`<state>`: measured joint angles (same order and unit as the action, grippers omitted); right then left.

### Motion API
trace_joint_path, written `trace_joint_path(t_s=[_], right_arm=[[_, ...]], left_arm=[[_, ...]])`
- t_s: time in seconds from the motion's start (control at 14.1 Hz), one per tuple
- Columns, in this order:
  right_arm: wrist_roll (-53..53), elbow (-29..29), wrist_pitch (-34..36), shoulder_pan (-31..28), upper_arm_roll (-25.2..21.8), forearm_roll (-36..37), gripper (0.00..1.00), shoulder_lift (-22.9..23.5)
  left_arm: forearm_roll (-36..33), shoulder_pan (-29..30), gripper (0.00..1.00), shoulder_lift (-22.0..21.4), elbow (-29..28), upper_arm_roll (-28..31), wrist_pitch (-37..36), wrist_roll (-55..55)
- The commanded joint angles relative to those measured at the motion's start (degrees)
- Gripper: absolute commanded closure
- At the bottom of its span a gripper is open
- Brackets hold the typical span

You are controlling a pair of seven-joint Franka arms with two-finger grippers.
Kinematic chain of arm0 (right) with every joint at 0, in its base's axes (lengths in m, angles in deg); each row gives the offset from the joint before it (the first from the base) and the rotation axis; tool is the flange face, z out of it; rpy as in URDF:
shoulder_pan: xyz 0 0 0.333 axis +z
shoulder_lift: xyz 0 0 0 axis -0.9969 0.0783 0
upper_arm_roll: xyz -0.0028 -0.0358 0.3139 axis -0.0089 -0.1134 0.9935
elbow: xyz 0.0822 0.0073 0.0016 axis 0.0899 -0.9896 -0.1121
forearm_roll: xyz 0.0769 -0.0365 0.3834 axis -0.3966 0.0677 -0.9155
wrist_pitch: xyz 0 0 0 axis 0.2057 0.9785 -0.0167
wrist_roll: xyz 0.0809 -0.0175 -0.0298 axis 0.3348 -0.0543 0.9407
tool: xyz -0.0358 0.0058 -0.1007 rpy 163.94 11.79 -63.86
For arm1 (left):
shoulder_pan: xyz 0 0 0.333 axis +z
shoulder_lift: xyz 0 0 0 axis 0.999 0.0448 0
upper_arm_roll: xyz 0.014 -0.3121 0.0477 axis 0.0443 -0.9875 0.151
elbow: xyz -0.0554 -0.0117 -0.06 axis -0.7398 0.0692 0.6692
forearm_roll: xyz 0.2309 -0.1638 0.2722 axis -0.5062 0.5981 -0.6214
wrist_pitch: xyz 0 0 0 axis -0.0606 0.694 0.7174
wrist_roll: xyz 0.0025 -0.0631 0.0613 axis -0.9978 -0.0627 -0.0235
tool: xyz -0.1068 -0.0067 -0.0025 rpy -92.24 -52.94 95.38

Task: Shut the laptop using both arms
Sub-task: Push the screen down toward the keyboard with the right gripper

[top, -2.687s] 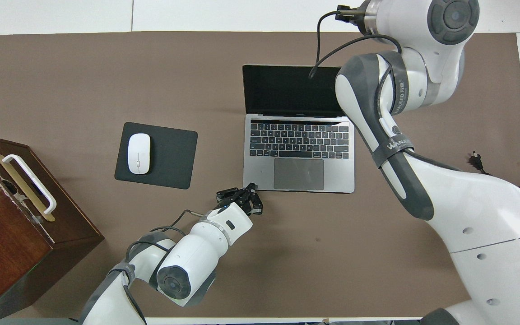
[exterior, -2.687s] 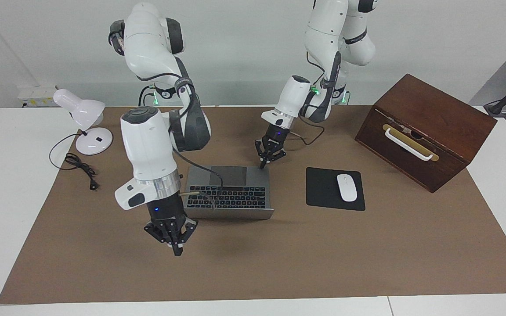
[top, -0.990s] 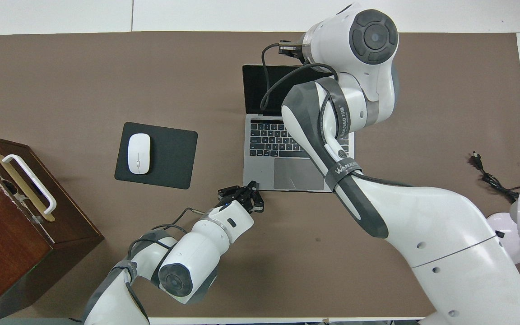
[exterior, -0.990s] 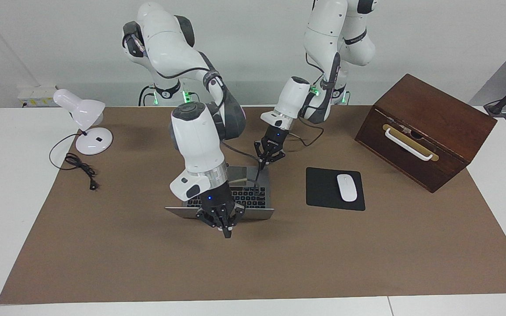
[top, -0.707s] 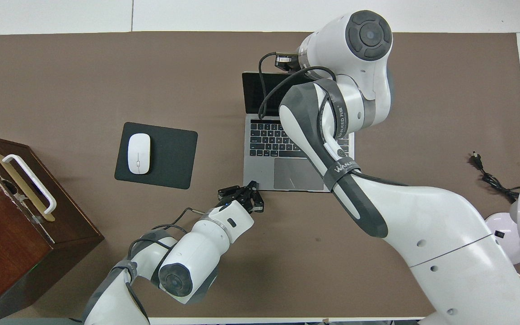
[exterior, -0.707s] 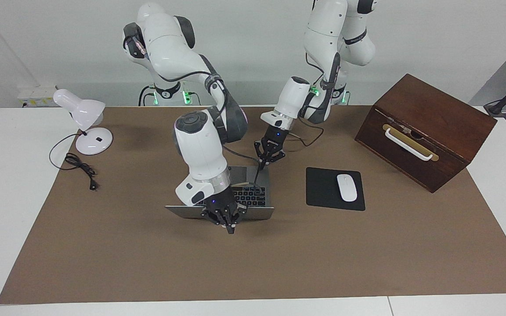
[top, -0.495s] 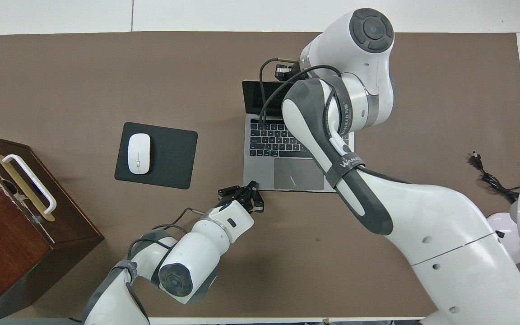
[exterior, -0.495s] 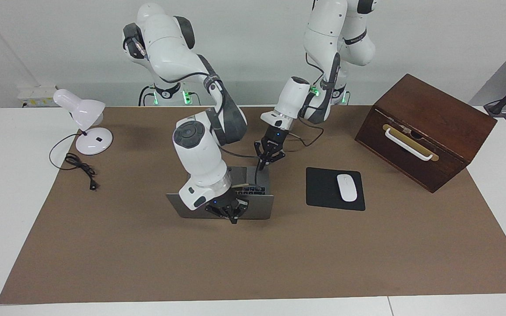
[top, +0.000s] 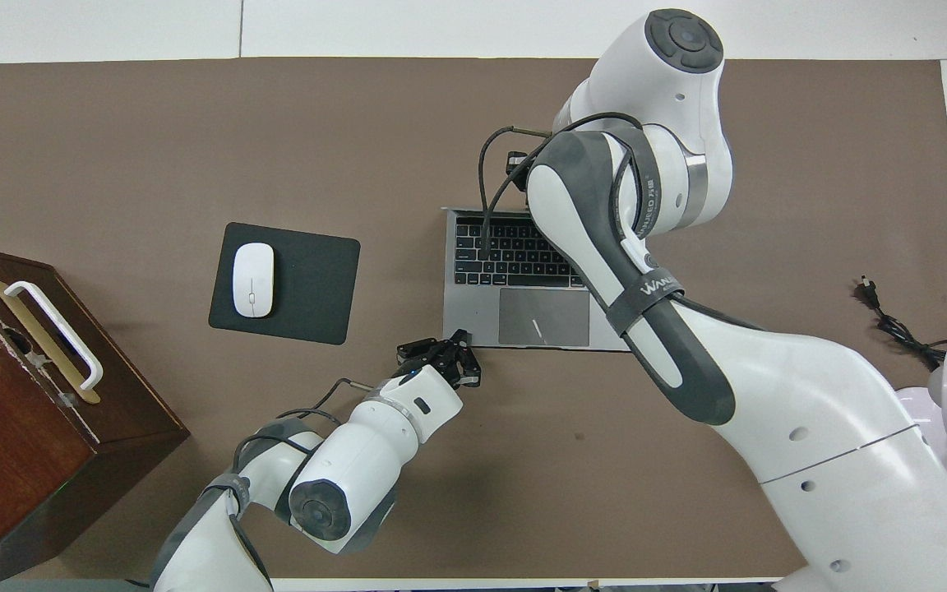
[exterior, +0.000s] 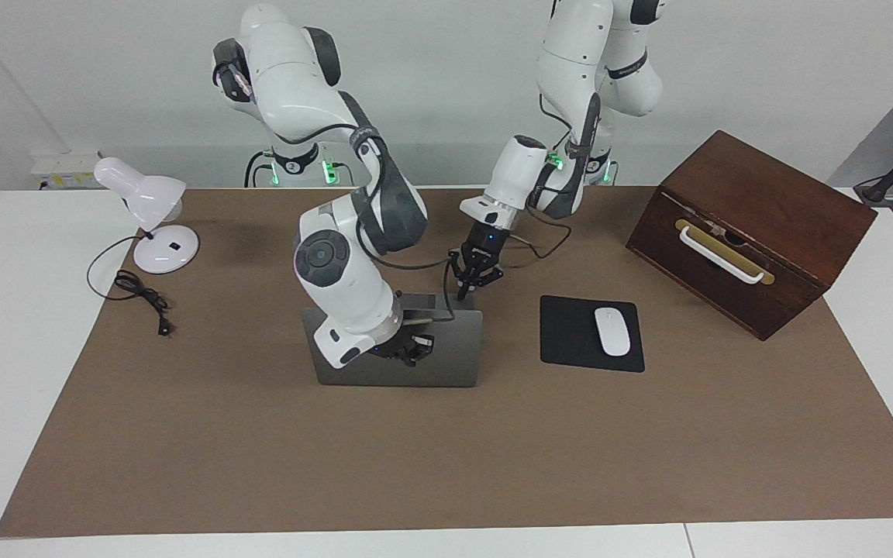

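Note:
The silver-grey laptop [exterior: 454, 349] sits mid-table with its lid raised about upright, outer face toward the facing camera. From overhead its black keys and trackpad [top: 515, 255] still show. My right gripper [exterior: 418, 350] is shut and empty, its tips pressed against the lid's outer face near the middle. My left gripper [exterior: 463, 294] is shut and empty too, tips down on the base's corner nearest the robots, toward the left arm's end; the overhead view shows this left gripper [top: 461, 338] at that corner. The right arm hides much of the lid from above.
A black mouse pad [exterior: 570, 333] with a white mouse [exterior: 611, 331] lies beside the laptop toward the left arm's end. A brown wooden box [exterior: 756, 225] with a white handle stands farther that way. A white desk lamp [exterior: 148, 209] and its cable [exterior: 140, 294] sit at the right arm's end.
The right gripper swung in against the lid and pushed it up from lying wide open to about upright. The left gripper stayed on the base's corner.

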<state>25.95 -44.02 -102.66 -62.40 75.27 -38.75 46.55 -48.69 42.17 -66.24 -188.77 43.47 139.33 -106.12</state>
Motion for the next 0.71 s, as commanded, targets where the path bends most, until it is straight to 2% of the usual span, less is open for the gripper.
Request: trace_joint_path(t_s=[0.0, 0.64], right_arm=[[-1.02, -7.30, 1.26, -0.35, 0.98, -1.44, 1.00, -3.62], [-1.19, -21.37, 1.53, 0.79, 0.98, -2.58, 1.00, -9.95]], left_arm=[[0.15, 0.61, 1.00, 4.70, 1.63, -0.07, 0.24, 0.91], [0.15, 0.61, 1.00, 4.70, 1.63, -0.07, 0.24, 0.91]])
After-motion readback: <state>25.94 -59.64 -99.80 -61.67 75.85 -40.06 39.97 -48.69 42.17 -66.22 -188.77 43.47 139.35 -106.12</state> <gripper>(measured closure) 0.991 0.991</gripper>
